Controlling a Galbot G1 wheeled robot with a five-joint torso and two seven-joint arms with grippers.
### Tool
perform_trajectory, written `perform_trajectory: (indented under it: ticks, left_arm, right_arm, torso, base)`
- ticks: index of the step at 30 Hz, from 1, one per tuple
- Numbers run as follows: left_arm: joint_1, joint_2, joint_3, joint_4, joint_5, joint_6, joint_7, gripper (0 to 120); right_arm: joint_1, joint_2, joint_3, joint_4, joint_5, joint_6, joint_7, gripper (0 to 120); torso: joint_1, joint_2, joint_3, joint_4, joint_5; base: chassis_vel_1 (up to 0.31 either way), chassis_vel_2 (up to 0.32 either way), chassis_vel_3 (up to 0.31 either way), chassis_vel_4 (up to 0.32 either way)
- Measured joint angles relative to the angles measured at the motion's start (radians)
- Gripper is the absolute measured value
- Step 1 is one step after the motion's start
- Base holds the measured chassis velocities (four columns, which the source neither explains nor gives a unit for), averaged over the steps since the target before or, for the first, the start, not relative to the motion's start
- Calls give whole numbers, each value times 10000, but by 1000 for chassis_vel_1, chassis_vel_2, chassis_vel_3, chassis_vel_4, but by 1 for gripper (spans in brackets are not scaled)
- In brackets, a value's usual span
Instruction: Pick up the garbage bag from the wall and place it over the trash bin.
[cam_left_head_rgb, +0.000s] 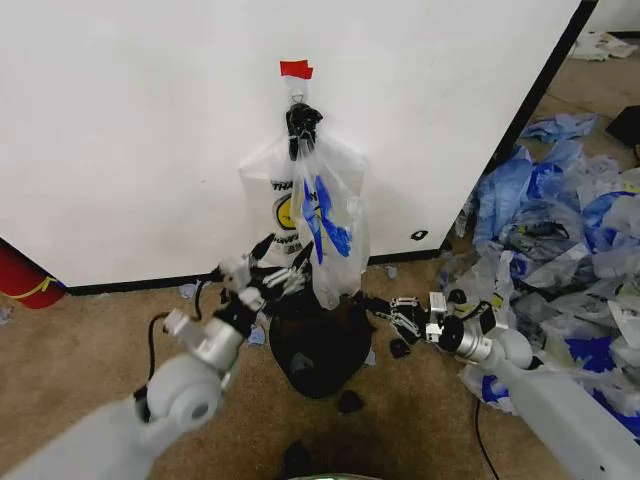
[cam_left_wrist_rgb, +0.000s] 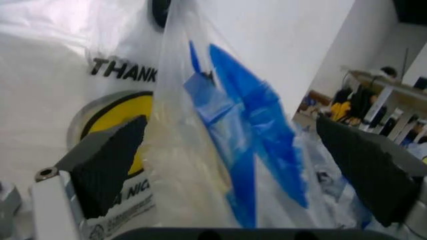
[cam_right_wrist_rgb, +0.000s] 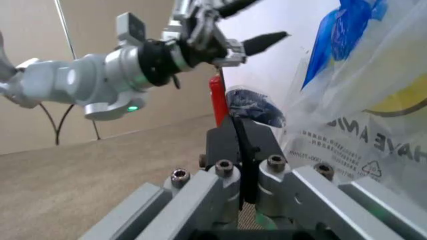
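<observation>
On wall, one garbage bag (cam_left_head_rgb: 300, 215), left gripper (cam_left_head_rgb: 283, 262) fingers wide, right gripper (cam_left_head_rgb: 378, 305) fingers together, one trash bin (cam_left_head_rgb: 320, 345).

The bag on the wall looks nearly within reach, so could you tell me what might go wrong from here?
1. The left end effector is open at the bag, whose thin film could slip or tear at the hook.
2. The bin sits right below, so a yank could drop the bag beside it.
3. The right end effector, shut near the bin's rim, could nudge it.
</observation>
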Motion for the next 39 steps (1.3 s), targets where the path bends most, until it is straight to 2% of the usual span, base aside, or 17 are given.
perform_trajectory:
  ticks: [4,7,8,9,11,12,13,24,27,32,39]
  left_arm:
    - [-693,50,649,209,-40,185,-256,100]
    - [-1612,-7,1678,580,149,316,-706,100]
    - [-1612,-7,1678,580,149,316,-706,100]
    - [-2126,-65,2318,871,571,366,-896,100]
    - [-2126,-65,2318,871,571,366,-896,100]
    - [-2656,-243,2845,1301,1035,469,-1260,100]
    - [-2786,-306,2943,1438,1164,495,-1330,100]
    - [-3311,-429,3251,1830,1659,940,-2012,100]
    - [-3380,-455,3264,1823,2035,1168,-2464,100]
    - [-3431,-536,3318,1632,2038,1412,-3109,100]
    - [-3514,-567,3428,1175,1831,1664,-3383,100]
  right_arm:
    - [-122,-14,125,73,-14,0,30,0]
    - [-225,-114,314,99,1,-1,34,0]
    - [-225,-114,314,99,1,-1,34,0]
    - [-258,-140,394,98,25,0,33,0]
    - [-258,-140,394,98,25,0,33,0]
    - [-286,-138,445,88,49,12,27,0]
    - [-299,-127,455,80,52,21,20,0]
    - [-361,-131,521,-49,88,90,-36,0]
    - [-288,-100,489,-99,98,116,-31,0]
    - [-235,-59,451,-185,98,144,-28,0]
    - [-200,-60,436,-237,98,154,-27,0]
  torso:
    - [0,0,0,5,1]
    - [0,0,0,1,0]
    - [0,0,0,1,0]
    - [0,0,0,2,-1]
    - [0,0,0,2,-1]
    - [-1,0,0,2,0]
    - [0,0,0,1,-1]
    - [-1,0,-1,2,0]
    - [-1,0,-1,2,0]
    - [-1,0,-1,2,0]
    - [-1,0,-2,2,0]
  base:
    - [0,0,0,0]
    - [0,0,0,0]
    - [0,0,0,0]
    - [0,0,0,0]
    - [0,0,0,0]
    - [0,0,0,0]
    - [0,0,0,0]
    - [0,0,0,0]
    - [0,0,0,0]
    - [0,0,0,0]
    - [0,0,0,0]
